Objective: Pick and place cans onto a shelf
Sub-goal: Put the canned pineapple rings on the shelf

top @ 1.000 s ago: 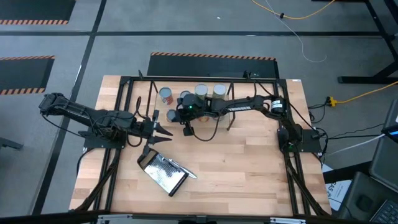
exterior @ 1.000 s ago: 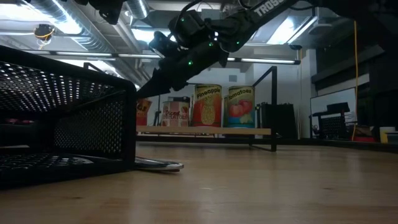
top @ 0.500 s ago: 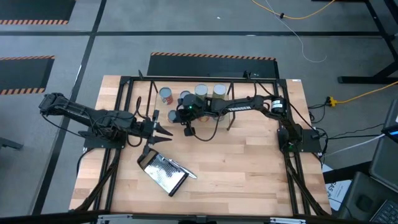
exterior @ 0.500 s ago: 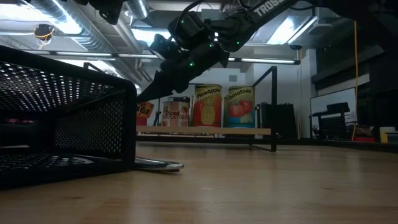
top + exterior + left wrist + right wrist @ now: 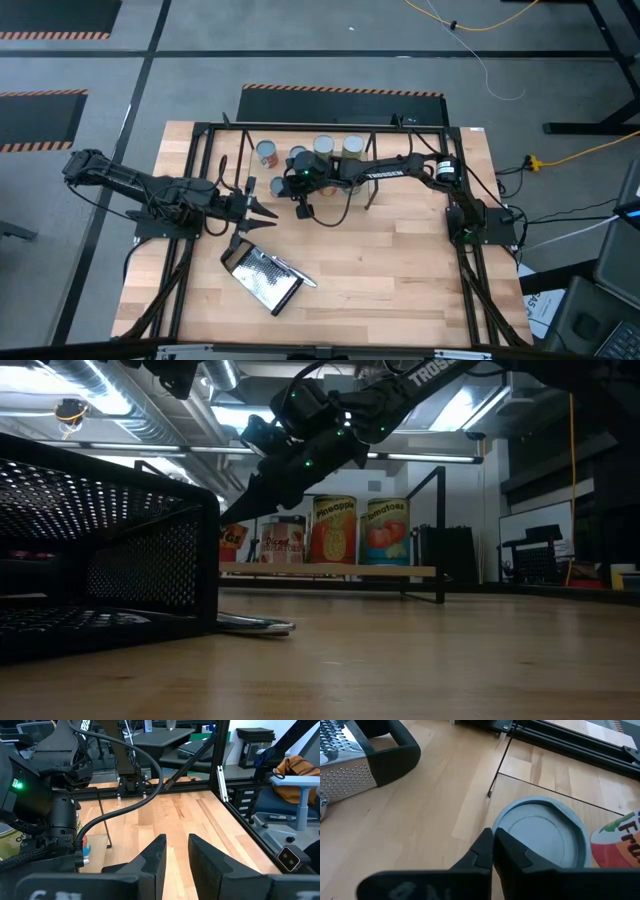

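Note:
Several cans stand in a row on the shelf at the table's far middle: an orange-red one, a dark one and two pale-topped ones. A blue-grey-topped can stands just nearer, and it also shows in the right wrist view. My right gripper is shut, raised and slanting down, its tips just beside that can's rim. My left gripper is open and empty, left of the table's middle.
A box-shaped metal grater with a black handle lies near the table's front left and fills the left of the low view. A black frame edges the table. Bare wood lies at the right and near side.

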Robot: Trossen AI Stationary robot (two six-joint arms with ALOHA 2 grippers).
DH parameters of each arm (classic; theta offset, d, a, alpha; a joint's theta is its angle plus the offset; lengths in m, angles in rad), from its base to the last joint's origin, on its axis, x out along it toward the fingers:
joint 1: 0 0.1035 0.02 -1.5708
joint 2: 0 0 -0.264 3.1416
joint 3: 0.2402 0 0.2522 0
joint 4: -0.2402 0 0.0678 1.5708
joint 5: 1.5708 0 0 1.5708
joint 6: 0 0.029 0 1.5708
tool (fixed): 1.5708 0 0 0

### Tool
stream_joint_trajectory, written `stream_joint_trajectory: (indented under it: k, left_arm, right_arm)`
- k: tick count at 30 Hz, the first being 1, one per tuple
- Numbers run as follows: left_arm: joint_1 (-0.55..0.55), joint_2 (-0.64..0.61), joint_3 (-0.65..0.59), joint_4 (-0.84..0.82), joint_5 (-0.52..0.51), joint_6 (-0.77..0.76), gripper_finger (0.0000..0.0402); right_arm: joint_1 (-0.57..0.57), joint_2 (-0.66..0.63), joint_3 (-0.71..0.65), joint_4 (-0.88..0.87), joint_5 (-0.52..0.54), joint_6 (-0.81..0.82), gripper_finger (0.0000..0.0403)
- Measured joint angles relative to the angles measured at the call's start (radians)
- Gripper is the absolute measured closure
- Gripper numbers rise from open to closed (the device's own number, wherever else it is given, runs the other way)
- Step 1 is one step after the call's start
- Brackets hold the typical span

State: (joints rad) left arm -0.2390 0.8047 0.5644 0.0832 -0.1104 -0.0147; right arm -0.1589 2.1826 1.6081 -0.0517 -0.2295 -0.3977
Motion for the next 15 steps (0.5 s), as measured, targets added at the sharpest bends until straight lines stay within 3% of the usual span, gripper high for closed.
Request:
stream_joint_trajectory:
  k: [9, 15]
  left_arm:
    - [0.000, 0.000, 0.000, 0.000, 0.000, 0.000, 0.0327]
    - [0.000, 0.000, 0.000, 0.000, 0.000, 0.000, 0.0327]
  right_arm:
    - [0.000, 0.000, 0.000, 0.001, 0.000, 0.000, 0.0350]
    - [0.000, 0.000, 0.000, 0.001, 0.000, 0.000, 0.0346]
